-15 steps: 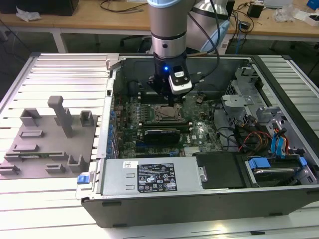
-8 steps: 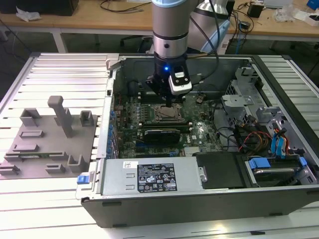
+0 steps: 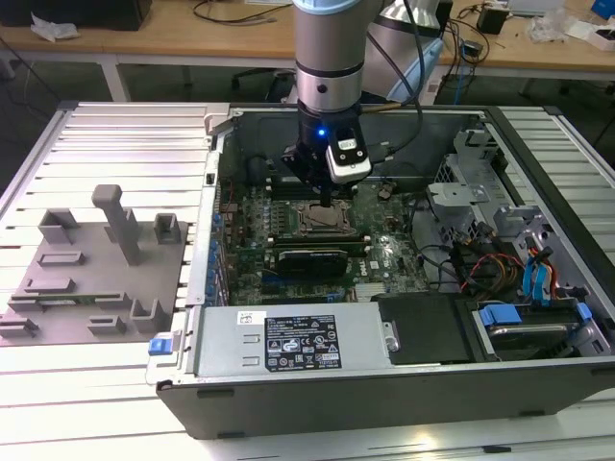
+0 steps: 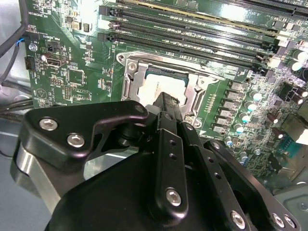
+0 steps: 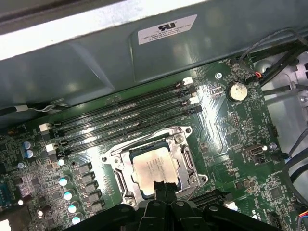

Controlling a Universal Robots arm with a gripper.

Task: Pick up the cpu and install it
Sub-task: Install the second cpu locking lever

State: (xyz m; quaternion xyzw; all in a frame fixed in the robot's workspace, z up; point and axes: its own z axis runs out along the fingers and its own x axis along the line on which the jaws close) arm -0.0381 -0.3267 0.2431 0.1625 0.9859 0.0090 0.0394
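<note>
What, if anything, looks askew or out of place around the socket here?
Nothing stands out. The cpu lies flat and square inside the socket frame in both wrist views, with no edge visibly raised. The tool sits right over the chip's near edge. The memory slots beside it look undamaged.

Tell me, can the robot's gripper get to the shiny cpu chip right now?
Probably yes. The gripper is right above the cpu, which lies in the open socket with nothing covering it.
</note>
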